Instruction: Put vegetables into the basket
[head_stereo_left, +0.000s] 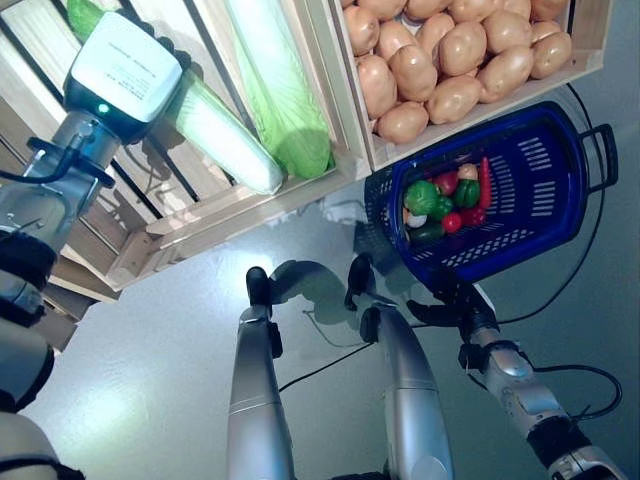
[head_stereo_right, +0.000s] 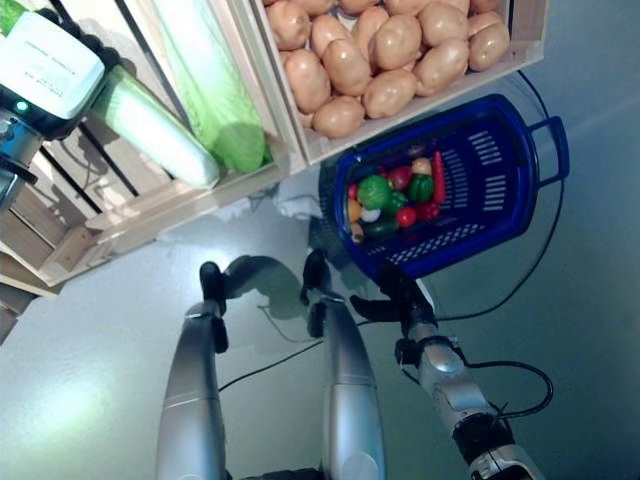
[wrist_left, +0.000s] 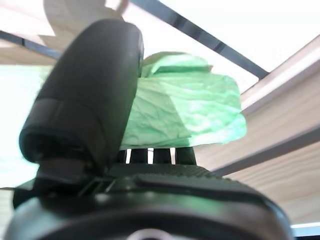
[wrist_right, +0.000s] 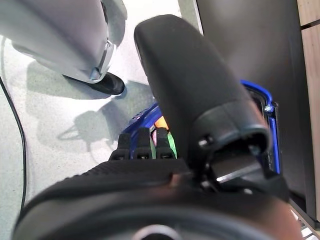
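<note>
Reaches with the left hand (wrist_left: 150, 185) up into the slatted wooden crate (head_stereo_left: 230, 215) of long pale cabbages (head_stereo_left: 225, 135). Is closing thumb and fingers (wrist_left: 160, 155) around the crumpled green leaf end of one cabbage (wrist_left: 185, 110), thumb on one side and fingers tucked under the other. Seen only in the left wrist view, that closing grip; in the eye views hidden behind the white box (head_stereo_left: 125, 65) on the wrist. Carries faint grey print on that box, too small to read.

Hovers with the right hand (head_stereo_left: 455, 300) by the near rim of the blue plastic basket (head_stereo_left: 575, 180), fingers open. Shows in the right wrist view only a sliver of blue rim and a patch of orange and green past the thumb; gives the full contents in the eye views alone. Holds already a cluster of small vegetables (head_stereo_left: 445, 200), green, red and yellow, heaped at one end of the basket. Lies just beside a second crate, filled with potatoes (head_stereo_left: 450, 60), next to the cabbage crate.
</note>
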